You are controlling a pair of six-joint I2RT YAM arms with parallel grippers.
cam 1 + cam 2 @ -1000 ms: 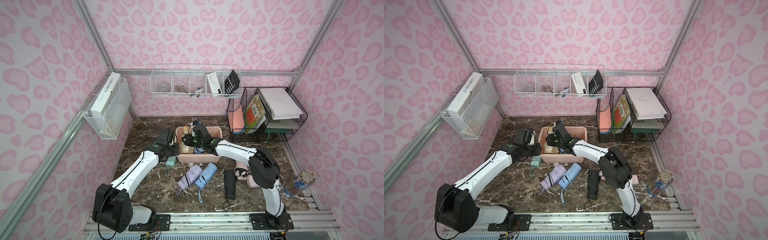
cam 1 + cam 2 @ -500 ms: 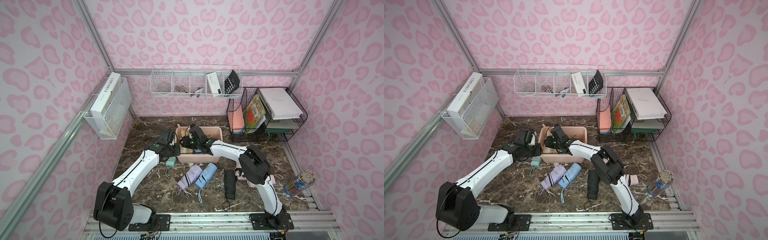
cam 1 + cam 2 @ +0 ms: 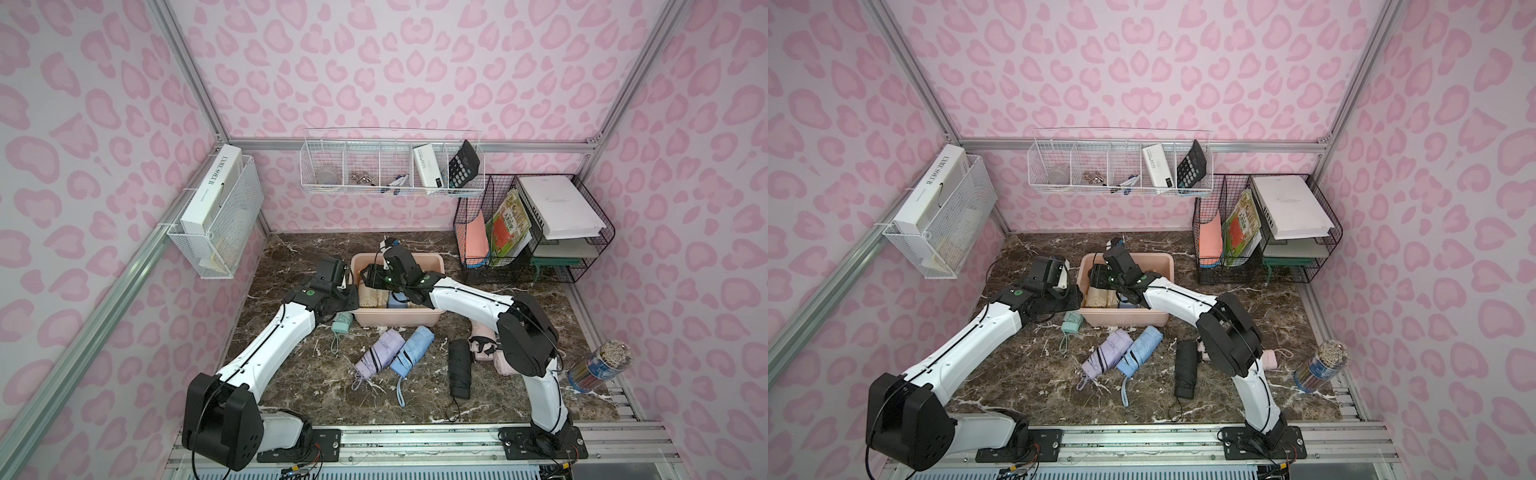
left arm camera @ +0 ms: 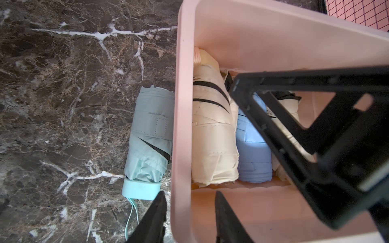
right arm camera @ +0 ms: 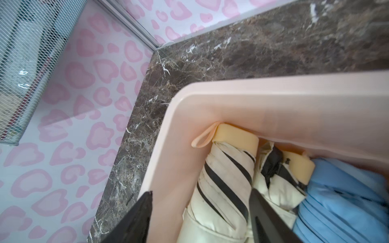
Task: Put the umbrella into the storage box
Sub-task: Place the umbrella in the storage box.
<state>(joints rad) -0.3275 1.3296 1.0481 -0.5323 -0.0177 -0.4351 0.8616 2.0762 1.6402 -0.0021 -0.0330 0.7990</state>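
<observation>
The peach-pink storage box (image 3: 395, 318) (image 3: 1125, 318) stands mid-table and holds three cream umbrellas (image 5: 227, 178) (image 4: 212, 134) and a blue umbrella (image 4: 252, 151) lying side by side. My right gripper (image 5: 201, 191) (image 3: 370, 282) hangs open over the box's left end. One finger is just inside the wall, the other between two cream umbrellas, gripping nothing. My left gripper (image 4: 189, 193) (image 3: 347, 297) straddles the box's left wall (image 4: 181, 105) near the front corner, jaws open with a gap on the inner side. A mint umbrella (image 4: 149, 136) (image 3: 341, 323) lies on the table against that wall.
In front of the box lie a lilac umbrella (image 3: 380, 353), a light blue one (image 3: 411, 351), a black one (image 3: 459, 368) and pink ones (image 3: 482, 336) partly under my right arm. A black wire rack (image 3: 532, 232) stands at the back right, a pen tub (image 3: 598, 365) at the right edge.
My right gripper's jaws have spread apart over the cream umbrella in the box, and its elbow swayed left and back. The left arm has stayed at the box wall.
</observation>
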